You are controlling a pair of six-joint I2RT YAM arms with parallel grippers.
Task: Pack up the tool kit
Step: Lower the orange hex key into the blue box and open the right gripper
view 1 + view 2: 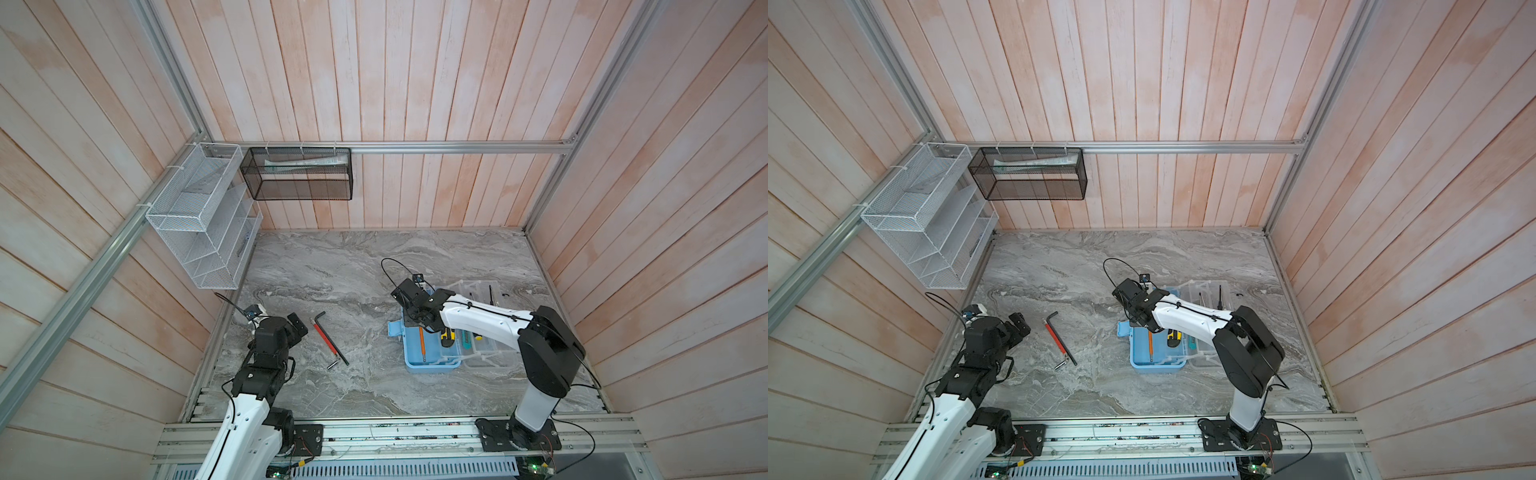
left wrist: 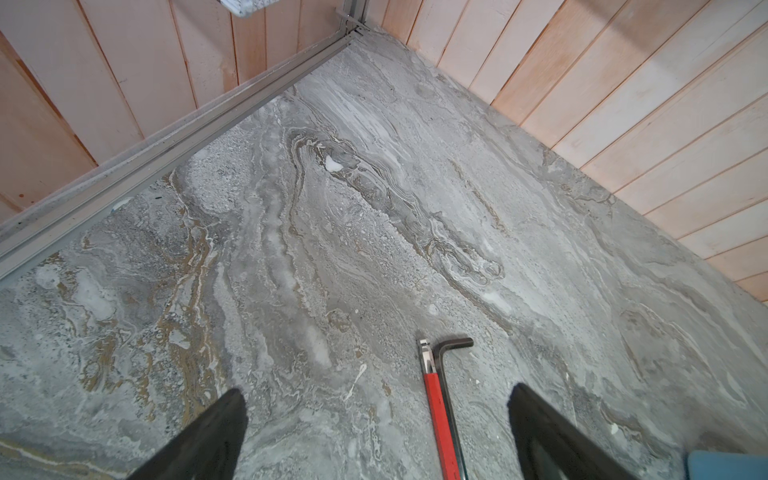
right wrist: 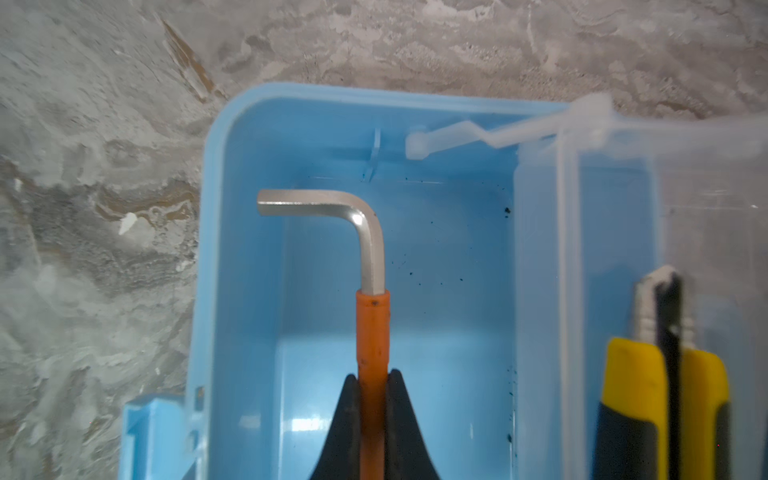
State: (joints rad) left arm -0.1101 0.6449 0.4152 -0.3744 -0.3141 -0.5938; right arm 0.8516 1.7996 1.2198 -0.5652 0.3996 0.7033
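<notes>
The tool kit (image 1: pixel 432 365) lies open on the marble table (image 1: pixel 353 270), with its see-through lid (image 1: pixel 492 353) folded flat beside the light-blue base (image 3: pixel 249 257). Over that base the right claw (image 3: pixel 374 384) is pinched tight on the orange sleeve of a hex key (image 3: pixel 371 249). The key's bent steel end hangs inside the base near one end wall, and whether it touches the floor cannot be told. Along the base's lid-side edge lies a yellow-black cutter (image 3: pixel 665 395), seemingly already packed. Well apart from the base, a red-sleeved hex key (image 2: pixel 436 415) and a black hex key (image 2: pixel 451 345) lie side by side on the table. The left claw (image 2: pixel 376 390) hovers over them, spread wide and empty. Packing looks partway done: one key is ready to be let go, two wait outside, and the lid is not yet closed.
</notes>
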